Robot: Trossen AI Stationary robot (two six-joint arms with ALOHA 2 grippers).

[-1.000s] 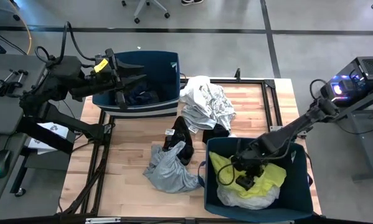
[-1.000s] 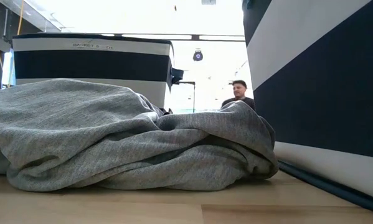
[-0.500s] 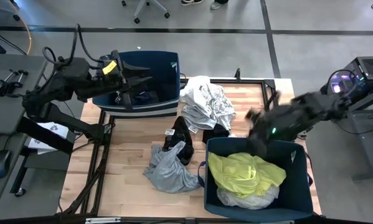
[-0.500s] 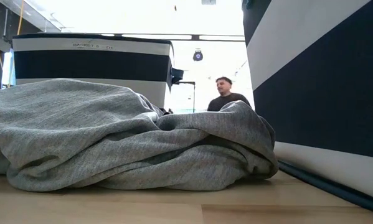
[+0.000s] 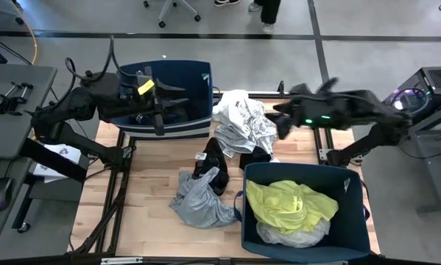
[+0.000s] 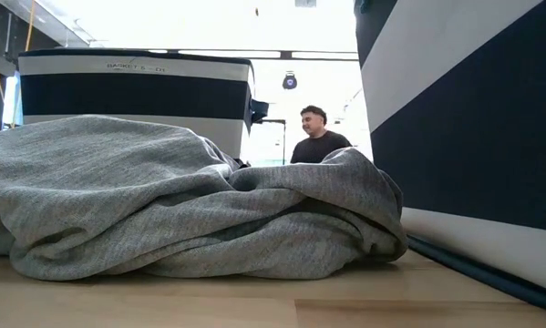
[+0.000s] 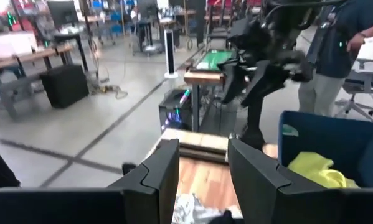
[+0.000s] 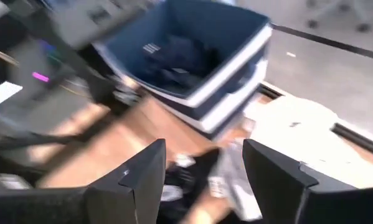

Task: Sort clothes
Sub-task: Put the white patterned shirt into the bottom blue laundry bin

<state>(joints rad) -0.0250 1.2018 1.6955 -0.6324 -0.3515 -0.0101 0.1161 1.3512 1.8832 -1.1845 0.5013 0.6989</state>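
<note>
Grey workshop floor surrounds the wooden table (image 5: 154, 177), and a person (image 6: 318, 138) shows in the room beyond it in the low view. At the far left corner, the left arm reaches level over the left bin (image 5: 194, 73), its left gripper (image 5: 177, 96) above the bin's opening; in the left wrist view its two dark fingers (image 7: 158, 177) stand apart with nothing between them. The right arm stretches across the far right part of the table, raised above it, with the right gripper (image 5: 280, 119) over the right edge of the white printed garment (image 5: 242, 118). Its fingers (image 8: 139, 171) are parted and empty in the right wrist view.

The clothes lie in several places. Dark garments (image 5: 165, 114) sit inside the left bin. The white printed garment lies at the far middle of the table, a black garment (image 5: 214, 163) just nearer than it, and a grey garment (image 5: 198, 199) nearer still, touching the black one. The grey garment fills about a third of the low view (image 6: 163, 200). A yellow garment (image 5: 286, 202) rests on top of a pale one (image 5: 294, 234) in the right bin (image 5: 353, 221), which stands at the near right corner, beside the grey and black pieces.
</note>
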